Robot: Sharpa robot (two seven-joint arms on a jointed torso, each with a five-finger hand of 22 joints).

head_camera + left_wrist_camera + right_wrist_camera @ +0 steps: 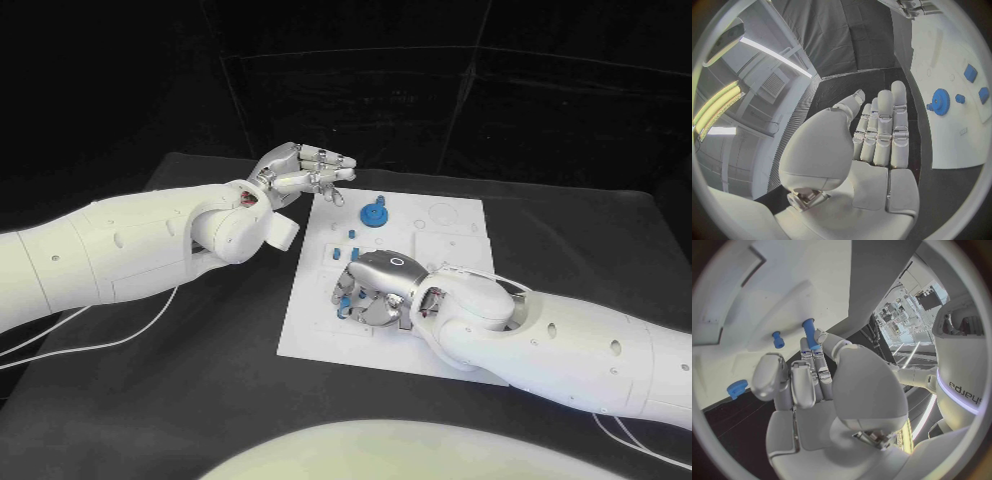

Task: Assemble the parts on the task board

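A black worktop [173, 380] under dark drapes is carrying the white task board [325, 330] at its middle. The right hand [378, 293] is hovering low over the near-middle of the board, palm down, its fingers [811, 371] curled in around a slim blue peg [810, 335]. The wrist view is showing the peg sticking out from between the fingertips, so the hand appears to be pinching it near its upper end; the exact contact is hidden. The right arm is reaching in from the near right, its wrist bent over the board.

The peg is looking small, rigid and light, probably smooth plastic, so it would likely slip or tilt under a loose pinch; a firm hold on its shaft, leaving the tip free, seems best. A shorter blue stud [777, 340] is standing in the board just beside it.

Further out, the blue gear [375, 213] is sitting on the far part of the board, with small blue pieces [346, 236] between it and the right hand. The left hand [300, 172] is waiting at the board's far left corner, holding nothing, its fingers [884, 125] straight and close together.
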